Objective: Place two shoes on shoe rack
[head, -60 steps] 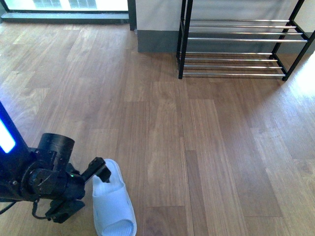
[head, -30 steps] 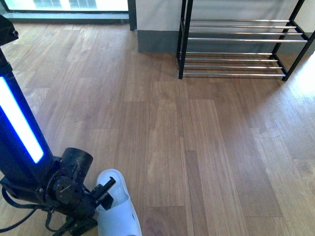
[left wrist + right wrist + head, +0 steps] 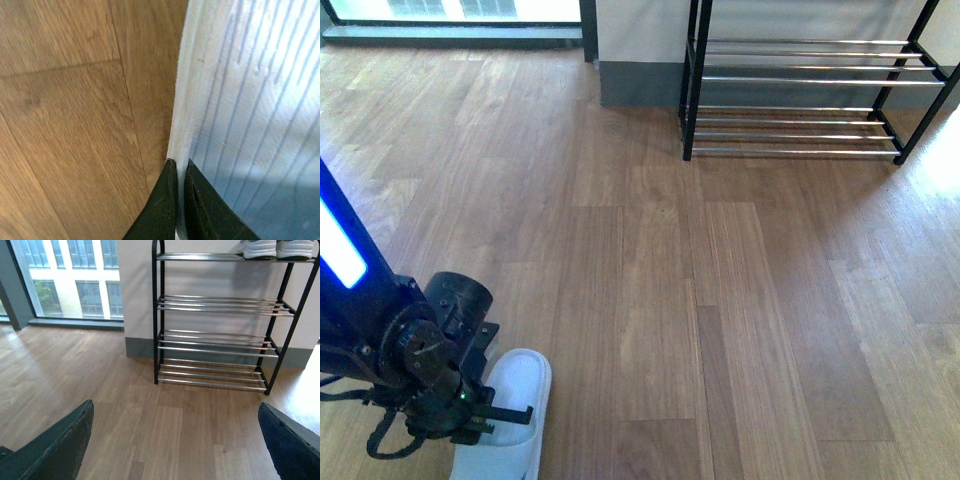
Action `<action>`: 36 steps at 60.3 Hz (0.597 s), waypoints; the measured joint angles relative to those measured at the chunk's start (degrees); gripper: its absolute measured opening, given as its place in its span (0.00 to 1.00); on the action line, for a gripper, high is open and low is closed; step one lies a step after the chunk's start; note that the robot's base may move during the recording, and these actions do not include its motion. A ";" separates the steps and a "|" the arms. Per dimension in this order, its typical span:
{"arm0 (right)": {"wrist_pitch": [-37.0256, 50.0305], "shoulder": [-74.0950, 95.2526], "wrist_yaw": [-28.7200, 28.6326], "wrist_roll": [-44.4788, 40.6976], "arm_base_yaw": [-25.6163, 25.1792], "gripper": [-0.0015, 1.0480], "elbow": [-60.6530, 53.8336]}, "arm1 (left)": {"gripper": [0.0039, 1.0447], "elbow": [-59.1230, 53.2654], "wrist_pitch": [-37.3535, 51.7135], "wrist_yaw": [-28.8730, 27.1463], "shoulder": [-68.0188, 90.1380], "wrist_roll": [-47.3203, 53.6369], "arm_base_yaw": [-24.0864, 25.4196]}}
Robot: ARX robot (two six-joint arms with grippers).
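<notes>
The left tool (image 3: 179,170) pinches the slide (image 3: 515,385) by its thin side edge, jaws almost pressed together. The slide is at the near left of the floor (image 3: 650,300), well apart from the rack (image 3: 692,90) at the far edge; I cannot tell whether it touches the floor. Being foam, it is likely light, soft and bendy, so it may swing or slip from an edge pinch, and a deeper bite would likely hold better. The right tool (image 3: 176,407) is spread wide and holds nothing.

I can read no text, label, brand or number anywhere; the pale slide (image 3: 520,378), the shoe rack (image 3: 800,79) and the sneakers (image 3: 277,247) on its top shelf show none.
</notes>
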 joint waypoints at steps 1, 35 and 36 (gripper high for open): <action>0.00 0.00 -0.02 0.00 0.00 0.91 0.00 | 0.01 -0.22 0.02 -0.94 -0.24 2.36 0.00; 0.00 0.00 -0.02 0.00 0.00 0.91 0.00 | 0.01 -18.12 31.93 -12.68 -8.72 76.43 -2.32; 0.00 0.00 0.00 0.00 0.00 0.91 0.00 | 0.01 -18.47 33.20 -12.61 -8.72 77.29 -2.32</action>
